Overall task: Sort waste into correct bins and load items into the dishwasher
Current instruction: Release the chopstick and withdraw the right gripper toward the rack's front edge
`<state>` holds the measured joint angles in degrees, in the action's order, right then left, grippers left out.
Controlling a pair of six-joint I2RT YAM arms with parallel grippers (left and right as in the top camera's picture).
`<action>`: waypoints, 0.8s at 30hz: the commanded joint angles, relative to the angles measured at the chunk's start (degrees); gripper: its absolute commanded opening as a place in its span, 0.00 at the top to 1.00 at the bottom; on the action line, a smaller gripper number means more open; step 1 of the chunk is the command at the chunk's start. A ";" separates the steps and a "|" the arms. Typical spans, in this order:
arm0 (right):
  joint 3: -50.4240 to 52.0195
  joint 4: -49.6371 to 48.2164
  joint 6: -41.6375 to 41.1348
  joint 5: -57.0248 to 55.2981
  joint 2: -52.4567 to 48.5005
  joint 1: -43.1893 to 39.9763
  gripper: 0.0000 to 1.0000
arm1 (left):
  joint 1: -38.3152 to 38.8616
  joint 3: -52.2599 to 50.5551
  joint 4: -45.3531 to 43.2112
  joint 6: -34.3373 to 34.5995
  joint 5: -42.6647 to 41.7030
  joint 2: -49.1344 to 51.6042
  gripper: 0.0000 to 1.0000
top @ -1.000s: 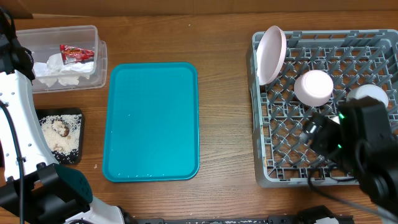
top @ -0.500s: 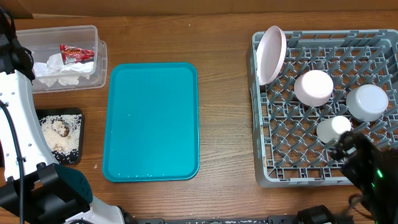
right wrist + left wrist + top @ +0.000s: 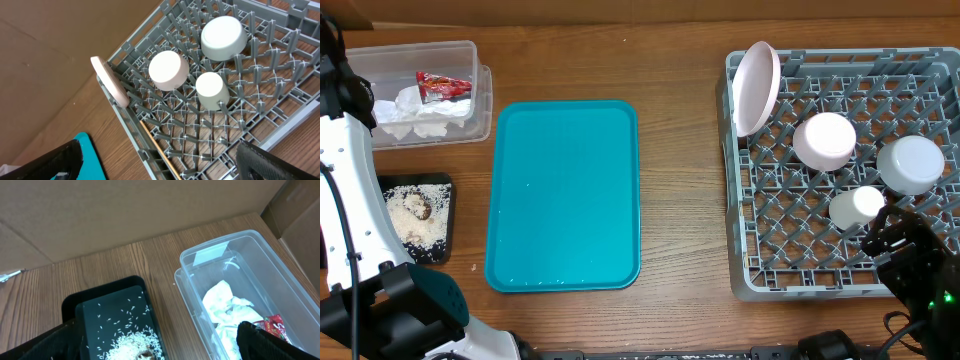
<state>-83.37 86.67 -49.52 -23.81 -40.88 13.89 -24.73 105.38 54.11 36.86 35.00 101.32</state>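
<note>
- My left gripper (image 3: 155, 330) gapes wide, empty; right gripper (image 3: 157, 147) likewise.
- In rack (image 3: 745, 250), 3 o'clock: plate (image 3: 757, 88), bowl (image 3: 910, 163), cup (image 3: 855, 207).
- In tub (image 3: 470, 60), 10 o'clock: napkin (image 3: 415, 115), wrapper (image 3: 443, 86).
- In black tray (image 3: 390, 182), 9 o'clock: rice (image 3: 415, 215).

Dish rack (image 3: 734, 200), right side off-frame
</note>
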 commanded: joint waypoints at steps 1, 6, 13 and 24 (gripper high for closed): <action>-0.96 0.13 -0.20 -0.13 -0.15 -0.04 0.00 | 0.76 0.00 -0.11 -0.92 0.96 0.26 0.00; -0.96 2.36 0.50 -0.79 -0.15 -0.04 0.00 | 0.76 0.00 -0.11 -0.92 0.96 0.26 0.00; 3.85 2.34 1.09 -1.27 -0.15 -0.04 0.00 | 0.76 -0.02 -0.11 -0.92 0.96 0.26 0.00; 40.54 -35.01 6.01 2.64 9.88 -0.15 0.00 | 0.76 0.00 -0.11 -0.92 0.96 0.26 0.00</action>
<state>-49.43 56.95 -47.20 -23.40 -35.24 13.87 -24.69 105.38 54.11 36.86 35.00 101.32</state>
